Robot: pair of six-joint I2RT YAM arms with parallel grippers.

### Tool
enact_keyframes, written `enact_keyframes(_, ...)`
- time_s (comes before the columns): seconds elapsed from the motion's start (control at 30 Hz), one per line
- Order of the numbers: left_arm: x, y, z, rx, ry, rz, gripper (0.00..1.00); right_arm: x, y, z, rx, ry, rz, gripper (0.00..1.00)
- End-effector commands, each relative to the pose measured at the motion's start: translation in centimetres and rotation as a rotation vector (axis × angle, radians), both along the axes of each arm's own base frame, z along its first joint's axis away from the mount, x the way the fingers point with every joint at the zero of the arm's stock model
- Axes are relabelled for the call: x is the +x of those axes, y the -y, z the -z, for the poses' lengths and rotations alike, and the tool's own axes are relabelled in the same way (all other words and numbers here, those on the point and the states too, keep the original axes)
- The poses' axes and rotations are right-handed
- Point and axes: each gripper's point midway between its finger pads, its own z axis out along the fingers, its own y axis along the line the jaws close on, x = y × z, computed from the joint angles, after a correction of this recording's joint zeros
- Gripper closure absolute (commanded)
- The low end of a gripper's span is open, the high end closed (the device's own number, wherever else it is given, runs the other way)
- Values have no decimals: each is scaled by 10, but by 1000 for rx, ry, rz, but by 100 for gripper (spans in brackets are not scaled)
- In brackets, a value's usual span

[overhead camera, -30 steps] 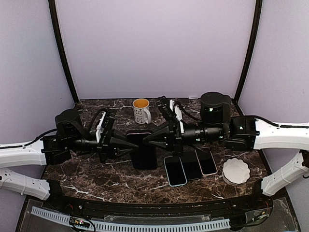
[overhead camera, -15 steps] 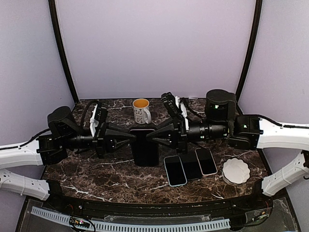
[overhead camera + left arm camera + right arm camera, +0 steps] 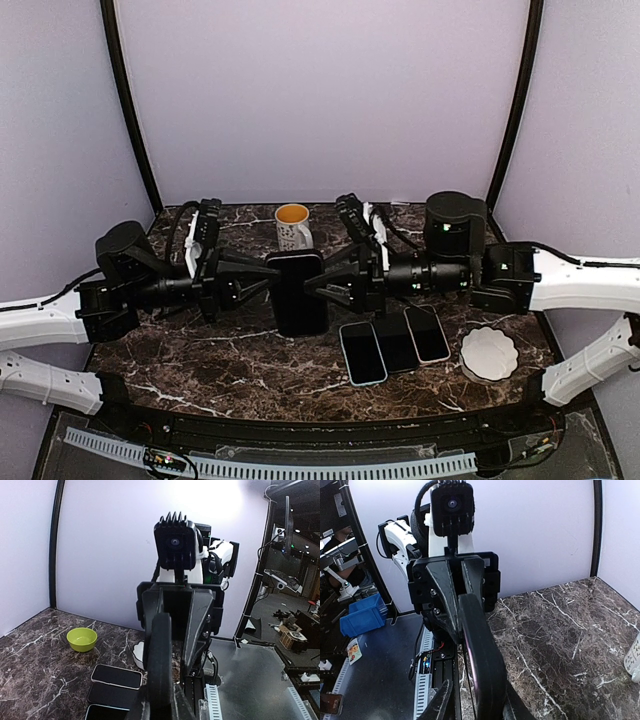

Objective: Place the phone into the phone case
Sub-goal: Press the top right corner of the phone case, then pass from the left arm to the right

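- Phone (image 3: 300,295): one black slab with rounded corners and a smooth matte face. It stands upright over the middle of the table, broad face toward the near edge. Both wrist views give you only its thin rounded rim, edge-on. You cannot tell whether a case is on it, or whether its lower end touches the table.
- Left gripper (image 3: 270,283): clamped tight on the phone's left long edge.
- Right gripper (image 3: 315,287): jaws parted around the right long edge. In your right wrist view one finger (image 3: 442,700) stands clear of the rim.
- Mug (image 3: 293,230): one, white with dark specks and a handle, just behind the phone. The inside shows orange-yellow up to the rim; liquid or glaze, you cannot tell.
- Flat phones (image 3: 396,342): three dark glossy rectangles lying side by side, touching, near the phone's lower right corner.
- Dish (image 3: 489,353): one, white, round with a scalloped rim, right of the three.
- Bowl (image 3: 82,639): one, lime green, round and glossy, seen only from the left wrist.
- Table (image 3: 200,350): dark brown marble pattern with white veins.
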Motion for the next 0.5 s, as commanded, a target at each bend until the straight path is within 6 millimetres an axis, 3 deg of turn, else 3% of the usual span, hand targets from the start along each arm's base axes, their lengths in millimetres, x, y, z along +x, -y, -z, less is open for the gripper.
enact_keyframes(0.0, -4, -9, -43, -145, 53, -3, 100, 2, -5, 0, 20, -26, -2, 69)
enact_keyframes(0.1, -4, -10, -45, -153, 56, -3, 100, 1, -7, 2, 18, -29, -14, 74)
enact_keyframes(0.2, -5, -10, -45, -151, 53, 2, 100, -1, -8, 4, 14, -39, -24, 97)
enact_keyframes(0.3, -1, -9, -42, -133, 46, -19, 100, 1, -7, 3, 17, -59, -23, 100)
enact_keyframes(0.37, 10, -9, -39, -100, 32, -75, 75, 7, -5, 7, 9, -95, 5, 100)
enact_keyframes(0.4, 16, -8, -29, -52, 6, -107, 51, 12, -4, 13, -8, -123, 24, 100)
enact_keyframes(0.43, 30, -12, -34, -43, 11, -191, 41, 18, -4, 23, -31, -164, 51, 100)
enact_keyframes(0.47, 41, -14, -19, 29, -22, -249, 27, 24, -4, 36, -61, -207, 80, 100)
